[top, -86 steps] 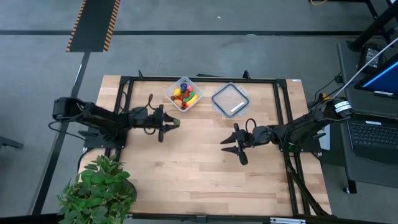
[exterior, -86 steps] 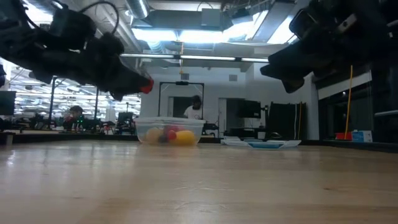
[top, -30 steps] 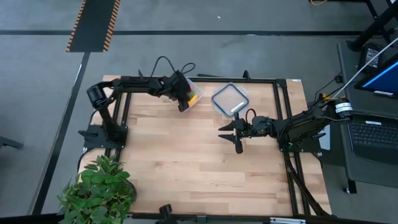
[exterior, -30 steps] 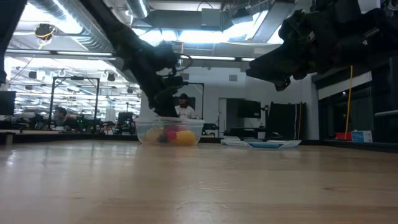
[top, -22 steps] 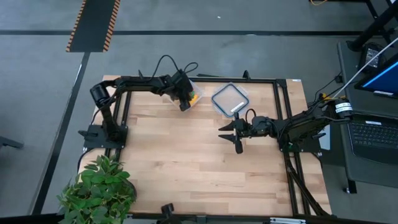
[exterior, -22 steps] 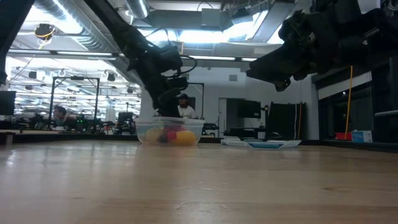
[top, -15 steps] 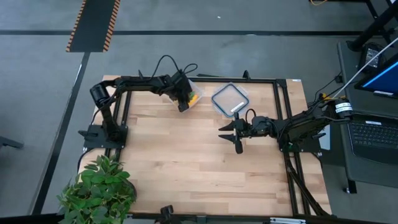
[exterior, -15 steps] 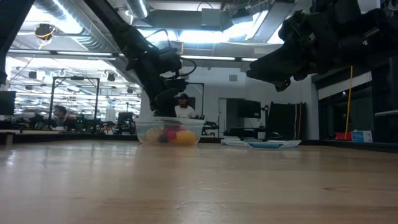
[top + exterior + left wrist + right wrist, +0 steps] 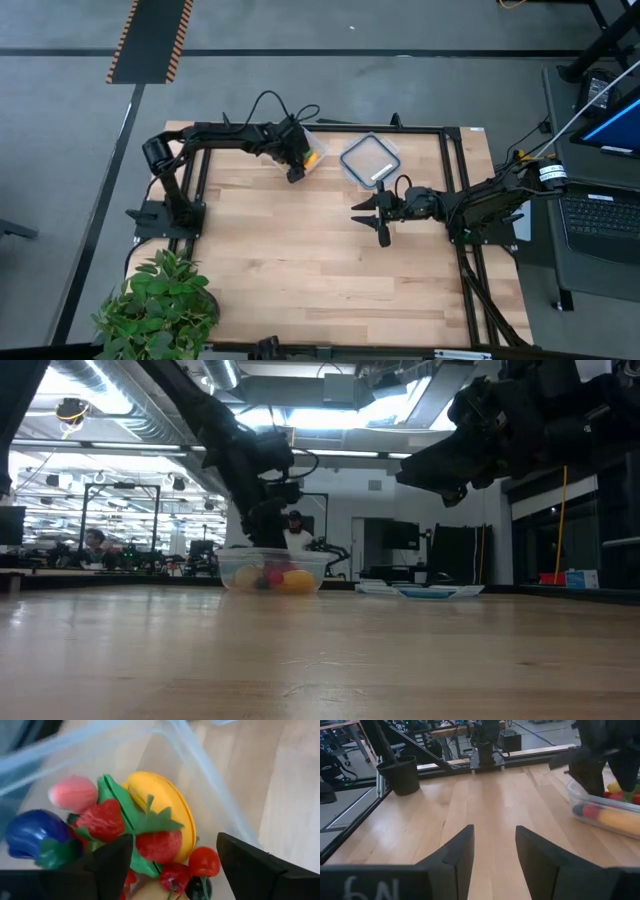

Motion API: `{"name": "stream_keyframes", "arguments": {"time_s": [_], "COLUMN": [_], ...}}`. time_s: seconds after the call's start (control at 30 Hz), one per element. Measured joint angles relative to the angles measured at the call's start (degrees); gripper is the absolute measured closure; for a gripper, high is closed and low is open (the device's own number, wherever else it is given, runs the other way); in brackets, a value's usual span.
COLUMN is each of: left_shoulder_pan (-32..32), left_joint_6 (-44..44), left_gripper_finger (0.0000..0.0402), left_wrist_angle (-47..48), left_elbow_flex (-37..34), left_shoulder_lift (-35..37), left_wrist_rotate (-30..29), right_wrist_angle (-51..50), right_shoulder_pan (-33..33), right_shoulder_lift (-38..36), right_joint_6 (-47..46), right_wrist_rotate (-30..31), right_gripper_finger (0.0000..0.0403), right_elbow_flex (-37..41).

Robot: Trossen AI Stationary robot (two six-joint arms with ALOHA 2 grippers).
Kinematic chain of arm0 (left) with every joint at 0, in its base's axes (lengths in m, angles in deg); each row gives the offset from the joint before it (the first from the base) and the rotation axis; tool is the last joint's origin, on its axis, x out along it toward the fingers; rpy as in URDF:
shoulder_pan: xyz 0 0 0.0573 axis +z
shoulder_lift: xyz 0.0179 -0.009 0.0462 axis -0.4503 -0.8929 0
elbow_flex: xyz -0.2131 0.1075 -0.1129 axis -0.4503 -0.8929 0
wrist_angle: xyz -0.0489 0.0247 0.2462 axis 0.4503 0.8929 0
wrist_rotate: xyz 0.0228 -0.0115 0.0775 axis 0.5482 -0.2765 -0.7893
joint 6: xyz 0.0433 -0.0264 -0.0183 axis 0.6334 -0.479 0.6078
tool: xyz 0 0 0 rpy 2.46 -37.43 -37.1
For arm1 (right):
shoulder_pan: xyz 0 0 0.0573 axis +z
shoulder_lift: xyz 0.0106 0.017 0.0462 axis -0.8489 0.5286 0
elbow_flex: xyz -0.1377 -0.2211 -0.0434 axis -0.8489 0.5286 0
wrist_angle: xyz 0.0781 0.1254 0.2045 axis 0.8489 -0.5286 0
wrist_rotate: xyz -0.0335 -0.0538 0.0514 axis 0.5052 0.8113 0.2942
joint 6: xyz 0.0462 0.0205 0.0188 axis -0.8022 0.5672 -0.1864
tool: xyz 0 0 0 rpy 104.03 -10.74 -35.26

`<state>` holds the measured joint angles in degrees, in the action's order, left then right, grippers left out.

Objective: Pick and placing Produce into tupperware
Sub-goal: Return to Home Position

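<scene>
The clear tupperware (image 9: pixel 313 153) stands on its base near the table's far edge and holds several toy produce pieces. It also shows in the low view (image 9: pixel 272 572). In the left wrist view I see a yellow piece (image 9: pixel 160 807), strawberries (image 9: pixel 102 819), a pink piece (image 9: pixel 74 792), a blue piece (image 9: pixel 27 831) and small red berries (image 9: pixel 204 861). My left gripper (image 9: pixel 293 170) hangs open just over the tub (image 9: pixel 172 870), empty. My right gripper (image 9: pixel 372 214) is open and empty above mid-table, right of centre (image 9: pixel 494 855).
The flat square lid (image 9: pixel 370 160) with a white label lies right of the tub. A black frame rail (image 9: pixel 330 128) runs along the far edge. A potted plant (image 9: pixel 160 305) stands at the near left corner. Bare wood (image 9: pixel 320 270) spreads across the middle and near side.
About three seconds ago my left gripper carried a red piece near the table's left. It has since gone toward the far edge to the tub and now shows open and empty. In the last second my right arm has stayed almost still.
</scene>
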<state>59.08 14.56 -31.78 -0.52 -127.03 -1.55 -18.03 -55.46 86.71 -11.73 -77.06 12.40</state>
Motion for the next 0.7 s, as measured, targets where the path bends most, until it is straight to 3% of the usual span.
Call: {"name": "stream_keyframes", "arguments": {"time_s": [0.1,0.2,0.33,0.4,0.5,0.7], "left_shoulder_pan": [-1.19,-3.62,-7.32,-9.45,-12.44,-16.96], "left_joint_6": [-1.00,-0.03,1.24,1.77,1.51,-2.11], "left_gripper_finger": [0.0122,0.0124,0.0120,0.0120,0.0124,0.0120], "left_wrist_angle": [0.71,0.92,0.69,-0.11,0.24,-7.06], "left_elbow_flex": [0.00,0.00,-0.75,-2.05,-5.05,-16.09], "left_shoulder_lift": [2.23,5.35,9.74,12.53,17.92,33.84], "left_wrist_rotate": [1.41,9.32,18.79,18.92,14.57,10.39], "right_wrist_angle": [0.34,0.73,0.79,1.24,2.68,0.34], "right_shoulder_pan": [0.00,0.00,0.00,0.00,0.00,0.36], "right_shoulder_lift": [0.00,0.00,0.00,-0.04,-0.97,-8.07], "right_joint_6": [-1.09,-2.20,4.17,5.46,5.86,8.59], "right_wrist_rotate": [0.00,-0.77,-1.34,-1.33,-1.33,-1.40], "right_gripper_finger": [0.0257,0.0257,0.0257,0.0257,0.0257,0.0257], "right_elbow_flex": [0.00,0.00,0.00,0.00,0.02,0.14]}}
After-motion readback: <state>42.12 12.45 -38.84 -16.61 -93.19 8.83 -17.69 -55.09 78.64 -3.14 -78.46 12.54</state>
